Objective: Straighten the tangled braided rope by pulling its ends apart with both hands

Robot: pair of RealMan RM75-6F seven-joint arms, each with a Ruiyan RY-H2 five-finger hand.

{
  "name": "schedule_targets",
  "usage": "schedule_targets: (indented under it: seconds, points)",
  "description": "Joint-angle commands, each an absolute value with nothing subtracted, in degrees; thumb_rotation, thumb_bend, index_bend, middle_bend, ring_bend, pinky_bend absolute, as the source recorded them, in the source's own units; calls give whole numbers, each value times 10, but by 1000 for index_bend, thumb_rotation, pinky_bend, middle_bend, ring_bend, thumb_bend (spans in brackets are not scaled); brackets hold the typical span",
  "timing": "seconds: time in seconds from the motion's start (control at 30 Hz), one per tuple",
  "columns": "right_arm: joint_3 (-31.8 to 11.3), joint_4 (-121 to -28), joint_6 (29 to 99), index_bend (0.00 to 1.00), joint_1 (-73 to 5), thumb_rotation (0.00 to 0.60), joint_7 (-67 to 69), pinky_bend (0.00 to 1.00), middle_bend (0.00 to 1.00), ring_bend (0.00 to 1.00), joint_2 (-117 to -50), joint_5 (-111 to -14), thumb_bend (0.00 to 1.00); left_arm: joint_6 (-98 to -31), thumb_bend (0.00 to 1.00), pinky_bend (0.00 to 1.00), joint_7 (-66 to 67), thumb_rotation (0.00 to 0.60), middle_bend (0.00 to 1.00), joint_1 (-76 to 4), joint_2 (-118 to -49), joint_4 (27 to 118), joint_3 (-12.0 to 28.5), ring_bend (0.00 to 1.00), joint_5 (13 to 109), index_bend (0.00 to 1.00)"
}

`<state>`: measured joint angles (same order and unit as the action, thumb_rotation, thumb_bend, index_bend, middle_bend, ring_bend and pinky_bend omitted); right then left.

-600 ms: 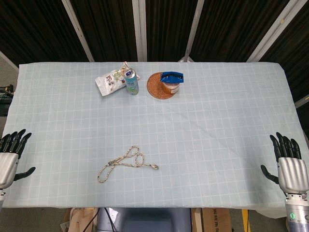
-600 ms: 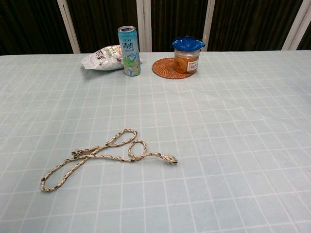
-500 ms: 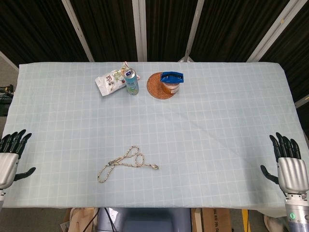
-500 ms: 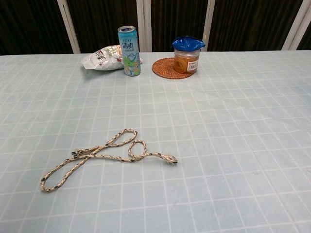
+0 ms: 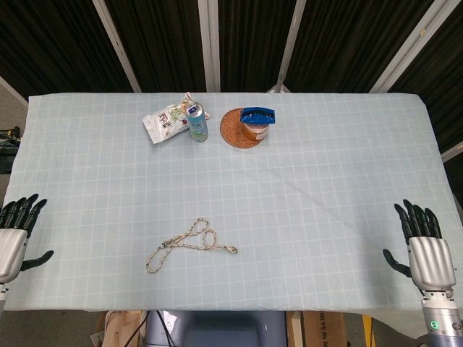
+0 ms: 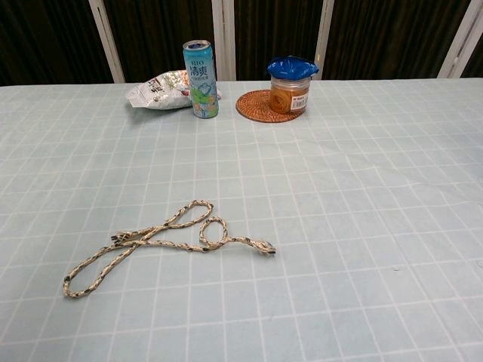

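The braided rope (image 5: 189, 241) lies looped and tangled on the checked tablecloth near the front edge, left of centre; in the chest view the rope (image 6: 167, 238) has one frayed end at the right and a long loop trailing to the left. My left hand (image 5: 14, 238) hovers at the table's left front corner, fingers spread, holding nothing. At the right front corner my right hand (image 5: 423, 249) also has its fingers spread and is empty. Both hands are far from the rope. Neither hand shows in the chest view.
At the back stand a drink can (image 5: 197, 123), a snack packet (image 5: 165, 123) and a blue-lidded jar (image 5: 256, 124) on a round woven coaster (image 5: 233, 133). The pale checked cloth (image 5: 318, 181) covers the whole table.
My right hand has shifted a little to the left, toward the table. The left hand and the rope have not moved.
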<state>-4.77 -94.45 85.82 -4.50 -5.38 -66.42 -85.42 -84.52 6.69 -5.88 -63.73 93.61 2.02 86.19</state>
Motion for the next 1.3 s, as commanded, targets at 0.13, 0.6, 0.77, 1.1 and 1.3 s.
schedule_targets:
  seconds: [0.13,0.6,0.77,1.1,1.3]
  points:
    - [-46,-959,816,0,-72,600,20,0,0,0,-654,-871,273,-847,0,0,66,600,0,-58,-637,937,22,0,860,0]
    - [-61,-990,673,307,-200,600,114,0,54,0,-676,-915,272,-847,0,0,78,600,0,-60,-643,934,25,0,855,0]
    - [-63,-1005,634,398,-232,600,77,0,101,0,-716,-904,272,-846,0,0,78,600,0,-61,-644,933,25,0,855,0]
    - [-65,-990,596,483,-265,600,-9,0,146,0,-817,-844,272,-845,0,0,74,600,0,-62,-643,934,25,0,857,0]
    - [-69,-976,594,501,-275,600,-41,0,159,0,-872,-815,272,-844,0,0,73,600,0,-64,-644,933,23,0,861,0]
